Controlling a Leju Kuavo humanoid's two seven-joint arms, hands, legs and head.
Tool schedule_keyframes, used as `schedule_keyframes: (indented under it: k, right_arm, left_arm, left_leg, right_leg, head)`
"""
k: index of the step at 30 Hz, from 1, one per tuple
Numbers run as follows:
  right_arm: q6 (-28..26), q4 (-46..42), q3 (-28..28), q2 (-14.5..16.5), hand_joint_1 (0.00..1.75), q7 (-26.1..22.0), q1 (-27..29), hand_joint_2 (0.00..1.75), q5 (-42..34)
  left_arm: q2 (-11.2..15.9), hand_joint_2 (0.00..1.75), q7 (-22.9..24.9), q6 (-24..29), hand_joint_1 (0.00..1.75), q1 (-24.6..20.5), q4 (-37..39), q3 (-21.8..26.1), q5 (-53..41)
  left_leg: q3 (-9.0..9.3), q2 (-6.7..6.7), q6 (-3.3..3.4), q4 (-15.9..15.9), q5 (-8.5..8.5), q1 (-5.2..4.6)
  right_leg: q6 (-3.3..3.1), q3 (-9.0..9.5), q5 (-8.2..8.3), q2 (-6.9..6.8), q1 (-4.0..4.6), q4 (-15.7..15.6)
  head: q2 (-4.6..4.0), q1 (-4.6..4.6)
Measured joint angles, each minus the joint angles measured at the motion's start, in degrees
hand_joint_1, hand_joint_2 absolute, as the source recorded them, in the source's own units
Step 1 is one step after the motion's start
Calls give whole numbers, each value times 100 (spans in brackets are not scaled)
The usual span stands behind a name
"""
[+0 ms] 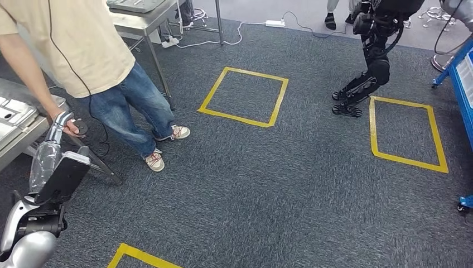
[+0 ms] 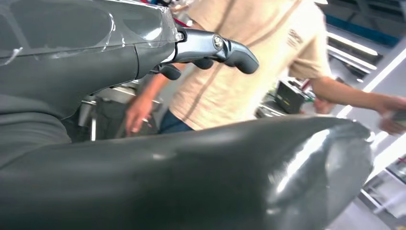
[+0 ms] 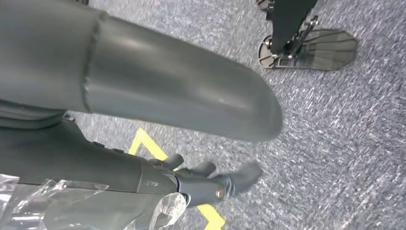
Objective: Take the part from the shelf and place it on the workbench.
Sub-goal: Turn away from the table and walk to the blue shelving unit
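Note:
A pale stamped metal part [image 1: 12, 113] lies on a steel table [image 1: 25, 137] at the left edge of the head view. My left hand [image 1: 59, 123] is raised just beside that table's corner, close to a person's hand that holds a small black device [image 1: 80, 127]. In the left wrist view my left hand [image 2: 196, 45] holds nothing, its fingers [image 2: 239, 55] stretched out toward the person's beige shirt. My right hand [image 3: 196, 184] hangs over the carpet with its fingers apart and nothing in it.
A person [image 1: 83, 50] in a beige shirt and jeans stands at the left, beside the table. A second steel table [image 1: 146, 21] with another metal part [image 1: 134, 4] stands behind. Yellow tape squares [image 1: 244, 96] mark the carpet. A black robot [image 1: 371, 61] and a blue rack [image 1: 460, 84] stand right.

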Motion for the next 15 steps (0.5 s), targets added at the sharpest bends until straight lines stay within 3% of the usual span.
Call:
schedule_keyframes:
  k: [2,4,5,6,7,9,11,13,14,15]
  right_arm:
    - [1,0,-1,-2,0,-1,-4,0,8]
    - [11,-1,-2,-1,0,-1,-6,0,12]
    - [16,-1,-3,0,0,-1,-6,0,14]
    - [24,-2,-7,0,0,-1,-5,0,17]
    - [28,-1,-14,0,0,-1,-5,0,19]
    - [36,-1,-33,8,0,-2,-7,0,20]
    - [38,0,-46,19,0,-2,-10,0,22]
    - [39,0,-52,20,0,-2,1,0,26]
    - [40,0,-56,16,0,-1,9,0,28]
    - [40,0,-61,12,0,2,12,0,31]
  left_arm:
    - [-2,0,-20,8,0,3,4,10,20]
    - [-3,0,-27,13,0,27,19,16,33]
    - [-5,0,-32,15,0,44,28,16,39]
    - [-6,0,-40,16,0,58,38,16,46]
    - [-7,0,-51,17,0,66,46,16,52]
    - [-7,0,-79,20,0,62,55,20,71]
    - [-8,0,-103,22,0,53,58,27,90]
    - [-9,0,-122,24,0,44,63,31,100]
    - [-12,0,-131,24,0,37,64,30,103]
    - [-16,0,-140,25,0,25,66,28,105]
  left_leg:
    - [-217,-252,-37,511,-316,22]
    - [-626,-433,-37,1379,-701,16]
    - [-774,-461,-32,1670,-778,14]
    - [-824,-476,-21,1747,-745,13]
    - [-752,-494,-5,1569,-605,12]
    - [-357,-667,54,703,-199,3]
    - [-83,-825,101,73,24,-20]
    - [-52,-781,134,-27,59,-51]
    - [-42,-728,164,-49,90,-45]
    - [-31,-673,200,-74,123,-40]
  right_leg:
    - [-62,-8,26,96,-16,-10]
    - [-100,-28,43,214,-3,-9]
    - [-111,-37,52,285,3,-8]
    - [-118,-43,62,358,8,-7]
    - [-118,-46,72,430,10,-7]
    - [-94,-51,97,567,12,-3]
    - [-45,-76,124,683,18,0]
    - [23,-105,160,785,9,-21]
    - [53,-121,165,786,0,-13]
    - [77,-164,113,705,3,61]
  head:
    - [0,-9]
    - [0,-16]
    - [0,-18]
    - [0,-19]
    - [0,-19]
    - [0,-19]
    - [0,-20]
    - [0,-21]
    - [0,-21]
    - [0,-16]
